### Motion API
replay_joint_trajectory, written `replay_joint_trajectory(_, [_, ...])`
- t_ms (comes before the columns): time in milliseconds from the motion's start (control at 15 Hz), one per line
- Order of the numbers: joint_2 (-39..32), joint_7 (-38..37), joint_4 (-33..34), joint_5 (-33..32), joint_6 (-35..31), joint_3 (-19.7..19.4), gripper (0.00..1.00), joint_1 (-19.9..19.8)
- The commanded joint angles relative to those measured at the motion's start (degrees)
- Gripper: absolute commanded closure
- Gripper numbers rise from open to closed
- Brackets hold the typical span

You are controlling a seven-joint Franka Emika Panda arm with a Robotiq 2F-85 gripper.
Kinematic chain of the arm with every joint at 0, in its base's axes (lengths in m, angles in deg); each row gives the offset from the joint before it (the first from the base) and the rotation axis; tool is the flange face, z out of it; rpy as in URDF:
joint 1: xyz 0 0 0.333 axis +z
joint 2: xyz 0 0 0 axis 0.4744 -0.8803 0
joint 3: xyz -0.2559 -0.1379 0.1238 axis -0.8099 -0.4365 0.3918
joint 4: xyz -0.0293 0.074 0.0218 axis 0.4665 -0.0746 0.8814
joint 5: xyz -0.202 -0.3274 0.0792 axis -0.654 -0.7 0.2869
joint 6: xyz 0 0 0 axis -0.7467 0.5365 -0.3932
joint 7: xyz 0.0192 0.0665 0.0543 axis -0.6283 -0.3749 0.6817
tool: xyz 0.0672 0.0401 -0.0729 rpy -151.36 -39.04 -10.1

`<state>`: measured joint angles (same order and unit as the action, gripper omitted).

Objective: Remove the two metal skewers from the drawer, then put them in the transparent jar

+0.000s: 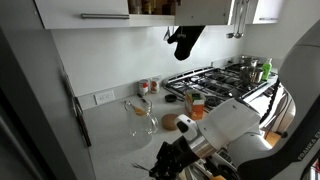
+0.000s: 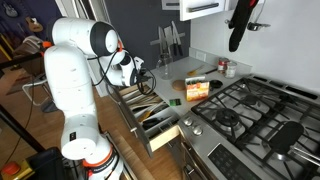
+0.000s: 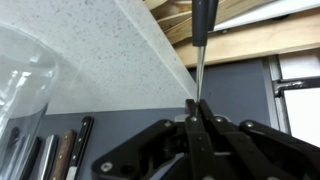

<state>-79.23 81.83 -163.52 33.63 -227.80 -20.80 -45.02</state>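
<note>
the hand, pinching one metal skewer just beside the transparent jar, should probably bring its tip over the jar's mouth before letting go.

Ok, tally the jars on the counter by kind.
Clear glass jar: 1
Spice jars: 2
Total: 3

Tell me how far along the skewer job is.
Done: the drawer is open. In hand: the gripper pinches one skewer near the jar. Left: drop it in, then fetch the second, which I can't spot.
</note>
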Motion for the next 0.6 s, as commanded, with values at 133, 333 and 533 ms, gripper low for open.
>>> replay_joint_trajectory(133, [4.6,-7.1,0.3,-4.2,-2.5,8.8,0.99,-10.8])
replay_joint_trajectory(333, [3.4,-4.6,1.3,-2.1,-2.7,8.1,0.95,-9.9])
replay_joint_trajectory(533, [4.1,-5.1,1.4,-2.4,-2.8,8.6,0.95,-10.9])
